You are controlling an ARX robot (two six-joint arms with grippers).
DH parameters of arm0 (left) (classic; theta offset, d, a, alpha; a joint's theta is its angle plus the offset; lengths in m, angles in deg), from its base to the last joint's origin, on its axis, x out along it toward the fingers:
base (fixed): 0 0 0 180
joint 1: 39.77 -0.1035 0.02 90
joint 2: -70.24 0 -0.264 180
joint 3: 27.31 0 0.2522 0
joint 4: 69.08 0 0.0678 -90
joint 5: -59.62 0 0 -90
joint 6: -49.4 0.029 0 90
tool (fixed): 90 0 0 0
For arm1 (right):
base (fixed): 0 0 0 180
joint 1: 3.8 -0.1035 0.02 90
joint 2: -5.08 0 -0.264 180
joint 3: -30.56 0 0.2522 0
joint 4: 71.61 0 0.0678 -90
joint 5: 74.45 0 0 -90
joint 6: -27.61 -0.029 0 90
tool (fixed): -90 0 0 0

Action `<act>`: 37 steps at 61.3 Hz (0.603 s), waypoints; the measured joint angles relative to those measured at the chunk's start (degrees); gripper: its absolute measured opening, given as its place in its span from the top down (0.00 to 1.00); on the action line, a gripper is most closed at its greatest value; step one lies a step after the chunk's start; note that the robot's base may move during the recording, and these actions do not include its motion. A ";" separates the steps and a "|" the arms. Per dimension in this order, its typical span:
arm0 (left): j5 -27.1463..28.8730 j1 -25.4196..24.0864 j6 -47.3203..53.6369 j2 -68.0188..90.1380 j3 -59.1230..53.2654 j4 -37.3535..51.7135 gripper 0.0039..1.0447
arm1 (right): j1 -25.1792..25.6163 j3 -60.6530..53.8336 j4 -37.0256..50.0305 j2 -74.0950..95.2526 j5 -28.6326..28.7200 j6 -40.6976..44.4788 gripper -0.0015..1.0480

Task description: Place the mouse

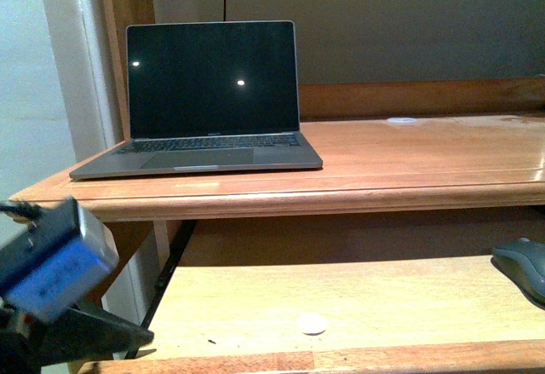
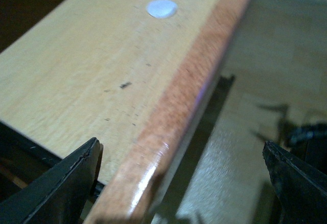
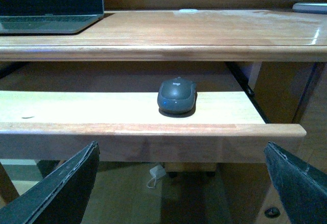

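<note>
At the far left of the front view, the blurred left arm [image 1: 51,263] with its blue-grey block hangs low, in front of the left end of the pale wooden pull-out shelf [image 1: 383,297]. Its wrist camera shows the left gripper [image 2: 180,147] with its two black fingers [image 2: 66,183] spread wide and nothing between them. It hovers over the shelf's glossy reddish front rim [image 2: 168,112].

Above, on the left part of the glossy reddish-brown wooden desk [image 1: 409,169], stands an open grey laptop [image 1: 204,101] with a dark screen.

Near the middle of the shelf, close to its front rim, lies a small flat whitish round disc [image 1: 312,325]. It is well apart from everything else.

Toward the right end of the shelf rests the dark grey domed plastic mouse [image 1: 521,267], cut off by the edge of the front view. The right wrist camera shows it flat on the shelf, set back from the front rim and below the desk top.

The right gripper [image 3: 181,146] has its dark fingers [image 3: 61,188] wide apart, holding nothing. It sits in front of the shelf, clear of the mouse.
</note>
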 joint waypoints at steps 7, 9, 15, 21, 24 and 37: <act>25.38 2.60 -17.18 -7.56 -7.72 21.70 0.19 | 0.00 0.00 0.00 0.00 0.02 0.00 0.07; 33.38 2.95 -20.76 -9.92 -10.60 28.15 0.24 | 0.00 0.00 0.00 0.00 0.13 0.00 0.07; 49.24 2.54 -26.14 -15.04 -16.02 38.53 0.38 | -2.47 1.07 -3.30 1.84 -8.68 -1.57 0.07; 53.70 0.87 -29.42 -18.69 -19.74 39.89 0.53 | -2.25 3.56 0.11 9.55 -17.86 -1.97 0.07; 53.24 0.55 -30.05 -19.80 -21.31 39.80 0.60 | -1.18 5.29 4.87 14.49 -17.66 -1.88 0.07; 50.71 -1.84 -31.23 -27.39 -26.80 37.31 0.95 | -2.75 17.46 23.61 41.83 -13.40 0.55 0.07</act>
